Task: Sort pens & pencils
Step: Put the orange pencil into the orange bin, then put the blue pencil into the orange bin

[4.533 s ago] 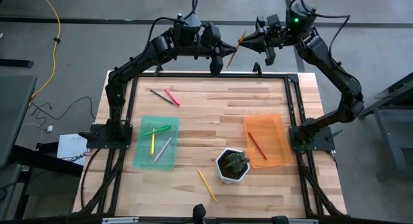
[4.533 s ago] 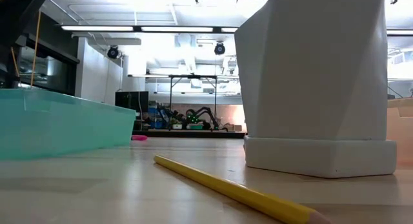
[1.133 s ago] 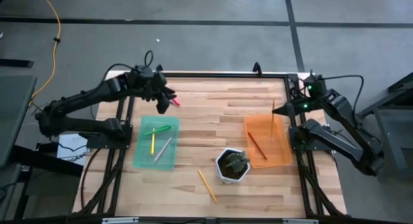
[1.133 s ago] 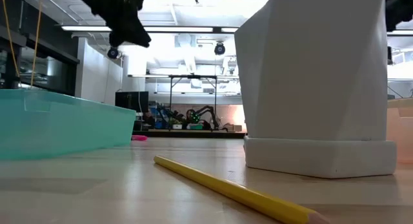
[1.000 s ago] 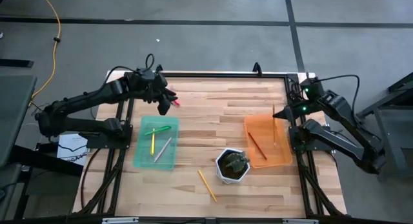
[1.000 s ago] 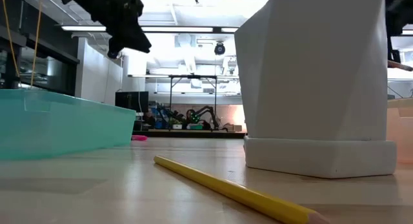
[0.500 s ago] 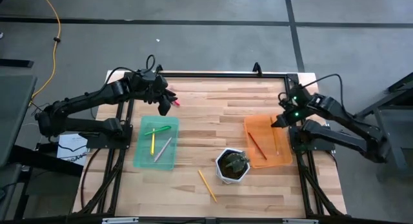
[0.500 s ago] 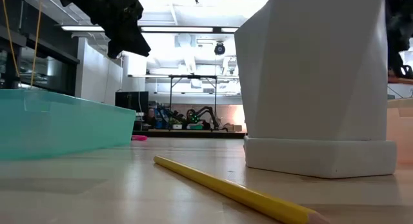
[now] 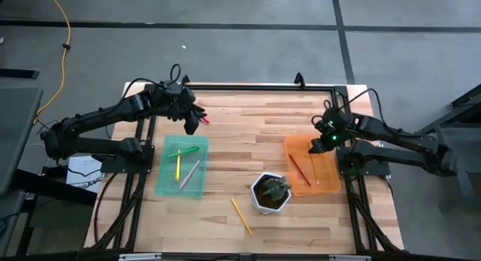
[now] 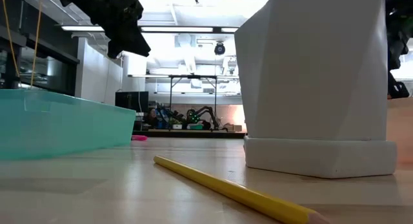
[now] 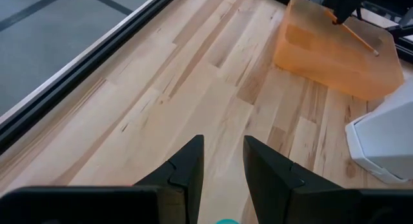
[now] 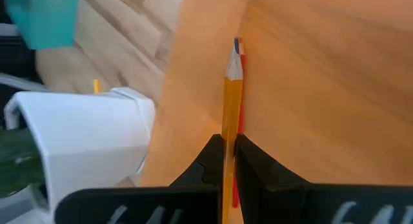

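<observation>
- High view: I see the left gripper at the upper left of the table, above the far edge of the green tray, beside a pink pen. The tray holds a green pen, a yellow pen and a grey pen. The right gripper sits at centre right over the orange tray, where a red-brown pencil lies, and holds an orange pencil. A yellow pencil lies on the bare wood at lower centre, left of the white pot.
- Low view: The yellow pencil crosses the foreground; the white pot fills the right, the green tray the left. The left gripper hangs at upper left.
- Left wrist view: My left fingers stand partly apart with nothing between them, over bare wood. The orange tray shows at upper right.
- Right wrist view: My right fingers are pressed together on the orange pencil, its tip pointing into the orange tray.
</observation>
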You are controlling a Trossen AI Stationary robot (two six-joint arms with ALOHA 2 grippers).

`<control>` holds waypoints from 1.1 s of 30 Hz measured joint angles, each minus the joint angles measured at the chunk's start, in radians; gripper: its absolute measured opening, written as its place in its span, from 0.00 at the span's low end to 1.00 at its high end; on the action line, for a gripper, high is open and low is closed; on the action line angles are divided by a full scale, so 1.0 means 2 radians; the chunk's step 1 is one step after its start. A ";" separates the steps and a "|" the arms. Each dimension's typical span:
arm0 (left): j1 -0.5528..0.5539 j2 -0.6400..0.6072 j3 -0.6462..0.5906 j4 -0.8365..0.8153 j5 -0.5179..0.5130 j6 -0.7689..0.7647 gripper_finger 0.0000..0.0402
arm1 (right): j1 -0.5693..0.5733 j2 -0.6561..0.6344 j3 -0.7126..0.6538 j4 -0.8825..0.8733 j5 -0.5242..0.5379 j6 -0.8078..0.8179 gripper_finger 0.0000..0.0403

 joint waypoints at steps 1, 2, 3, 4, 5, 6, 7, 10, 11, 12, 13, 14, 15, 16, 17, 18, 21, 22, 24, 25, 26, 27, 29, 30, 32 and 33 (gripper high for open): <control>0.000 0.000 0.000 0.000 0.000 0.000 0.24 | 0.003 0.005 0.000 0.001 0.006 0.002 0.00; 0.000 0.000 0.000 0.000 0.000 0.000 0.24 | 0.006 0.009 0.000 0.002 0.012 0.001 0.00; 0.000 0.000 0.000 0.000 0.000 0.000 0.24 | 0.009 0.014 0.000 0.003 0.016 0.001 0.00; 0.000 0.000 0.000 0.000 0.000 0.000 0.24 | 0.011 0.019 0.000 0.003 0.019 0.000 0.01; 0.000 0.000 0.000 0.000 0.000 0.000 0.24 | 0.013 0.024 0.000 0.004 0.020 0.000 0.01; 0.000 0.000 0.000 -0.001 0.000 0.000 0.24 | 0.014 0.030 0.000 0.005 0.021 -0.001 0.01; 0.000 0.000 0.000 -0.002 0.000 0.002 0.24 | 0.015 0.035 0.000 0.006 0.021 -0.001 0.01; 0.000 0.000 0.000 -0.005 0.000 0.004 0.24 | 0.017 0.053 0.000 0.021 0.020 -0.007 0.01; 0.000 0.000 0.000 -0.004 0.000 0.004 0.24 | 0.018 0.058 0.000 0.028 0.020 -0.009 0.01; 0.000 0.000 0.000 -0.005 0.000 0.004 0.24 | 0.020 0.063 0.000 0.040 0.020 -0.010 0.02; 0.000 0.000 0.000 -0.005 0.000 0.005 0.24 | 0.021 0.068 0.000 0.051 0.020 -0.010 0.04; 0.000 0.000 0.000 -0.005 0.001 0.005 0.24 | 0.023 0.072 0.000 0.061 0.020 -0.009 0.06; 0.000 0.000 0.000 -0.005 0.001 0.005 0.24 | 0.024 0.076 0.000 0.070 0.020 -0.006 0.09; 0.000 0.000 0.000 -0.005 0.001 0.005 0.24 | 0.025 0.081 0.000 0.077 0.020 -0.002 0.12; 0.000 0.000 0.000 -0.006 0.001 0.005 0.24 | 0.025 0.086 0.000 0.081 0.020 0.002 0.15; 0.000 0.000 0.000 -0.006 0.001 0.005 0.24 | 0.025 0.091 0.000 0.082 0.020 0.004 0.19; 0.000 0.000 0.000 -0.008 0.001 0.008 0.24 | 0.025 0.104 0.000 0.081 0.019 0.001 0.28; 0.000 0.000 0.000 -0.010 0.001 0.009 0.24 | 0.025 0.107 0.000 0.082 0.018 0.000 0.30; 0.000 0.000 0.000 -0.014 0.001 0.009 0.24 | 0.026 0.109 0.000 0.085 0.017 -0.004 0.33; 0.000 0.000 0.000 -0.017 -0.002 0.009 0.24 | 0.027 0.109 0.000 0.091 0.016 -0.005 0.34; 0.000 0.000 0.000 -0.022 -0.005 0.009 0.24 | 0.028 0.108 0.000 0.101 0.016 -0.005 0.35; 0.000 0.000 0.000 -0.025 -0.009 0.009 0.24 | 0.029 0.107 0.000 0.112 0.016 -0.002 0.35; 0.000 0.000 0.000 -0.028 -0.017 0.008 0.24 | 0.029 0.105 0.000 0.141 0.016 0.005 0.36; 0.000 0.000 0.000 -0.030 -0.020 0.006 0.24 | 0.029 0.105 0.000 0.157 0.017 0.008 0.36; 0.000 0.000 0.000 -0.031 -0.027 0.005 0.24 | 0.029 0.105 0.000 0.185 0.017 0.015 0.35; 0.000 0.000 0.000 -0.031 -0.029 0.004 0.24 | 0.029 0.105 0.000 0.200 0.017 0.016 0.35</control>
